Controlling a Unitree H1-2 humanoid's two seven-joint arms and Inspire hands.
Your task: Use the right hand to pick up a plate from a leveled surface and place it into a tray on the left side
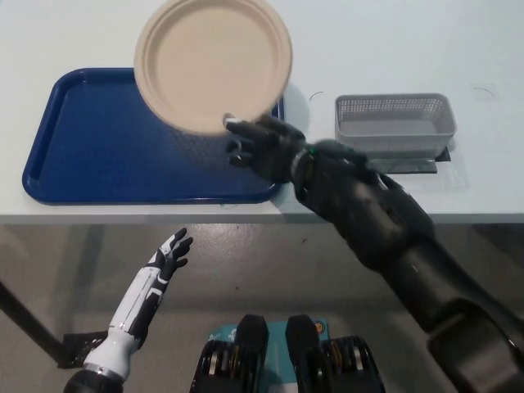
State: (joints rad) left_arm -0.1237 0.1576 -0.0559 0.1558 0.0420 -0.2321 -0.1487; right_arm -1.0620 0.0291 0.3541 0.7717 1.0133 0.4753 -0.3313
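No readable text, label, brand or number shows on anything.

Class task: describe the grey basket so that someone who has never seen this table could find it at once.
Start at the pale table and find the blue tray on its left half. Look right, past the black right hand holding the plate: there sits the basket. It alone is grey, oblong and mesh-walled.
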